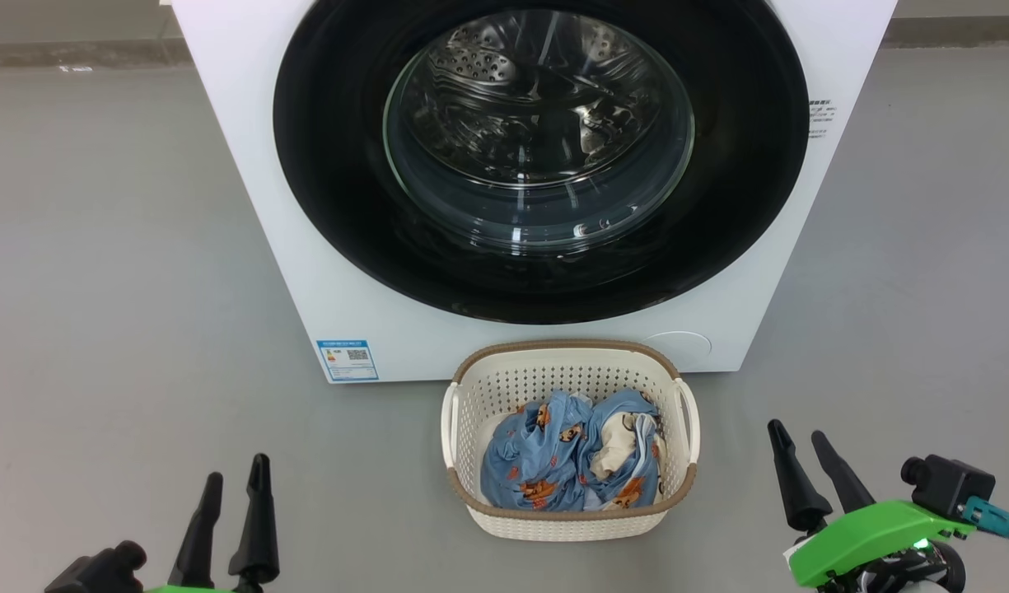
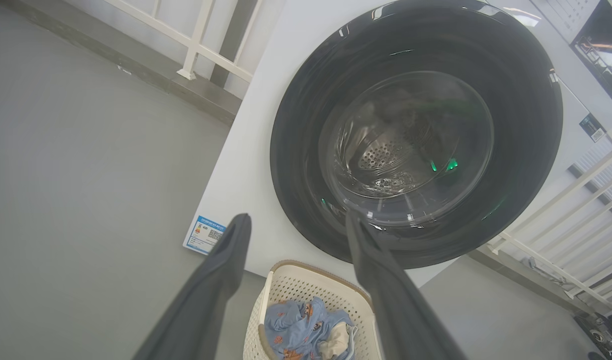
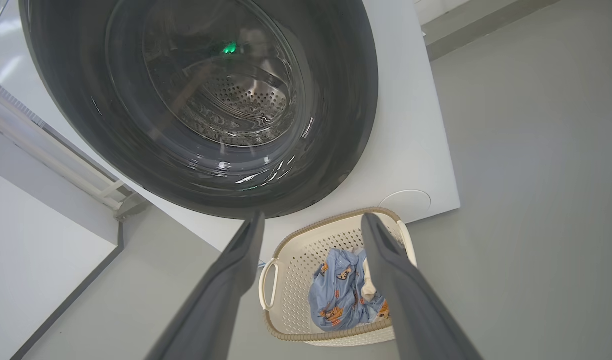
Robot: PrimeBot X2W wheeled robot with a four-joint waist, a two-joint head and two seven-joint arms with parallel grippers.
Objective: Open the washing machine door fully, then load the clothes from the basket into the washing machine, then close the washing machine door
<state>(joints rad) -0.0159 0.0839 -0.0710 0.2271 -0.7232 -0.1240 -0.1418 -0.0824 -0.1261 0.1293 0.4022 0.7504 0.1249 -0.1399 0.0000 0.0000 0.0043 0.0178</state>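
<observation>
The left hand and right hand hung empty, fingers apart, facing the shut door, whose stiff, slick rim probably wanted hooking at its outer edge.

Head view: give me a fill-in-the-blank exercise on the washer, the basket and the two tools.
The round black-rimmed glass door of the big white front-loading washing machine is ____.
The light blue printed clothes lie ____ the cream-white perforated plastic basket.
That basket stands on the grey floor in ____ of the machine.
The left tool and the right tool are both ____, holding nothing.
Missing words: closed; inside; front; open.
</observation>
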